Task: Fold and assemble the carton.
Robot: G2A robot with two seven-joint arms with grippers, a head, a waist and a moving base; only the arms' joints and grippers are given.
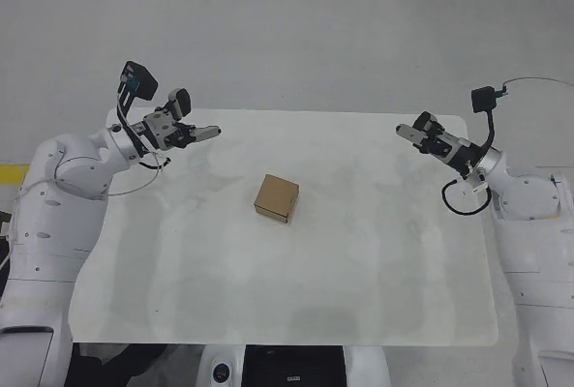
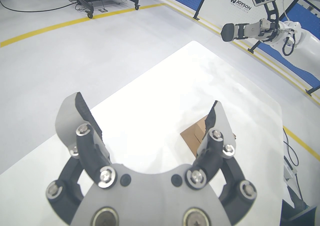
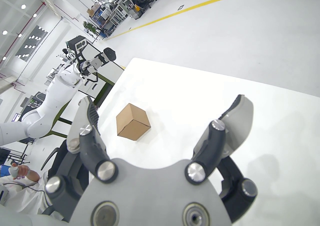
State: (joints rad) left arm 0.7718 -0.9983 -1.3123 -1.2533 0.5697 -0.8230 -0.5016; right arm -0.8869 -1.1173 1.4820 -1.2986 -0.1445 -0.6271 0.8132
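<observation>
Between wide left claw [image 2: 147, 100] and wide right claw [image 3: 163, 99], well apart, carton [image 1: 277, 198] rests

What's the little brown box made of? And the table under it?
The carton looks like plain brown cardboard: matte, with crisp folded edges. The table top looks smooth and white, maybe plastic or coated board; its faint sheen doesn't settle which.
</observation>
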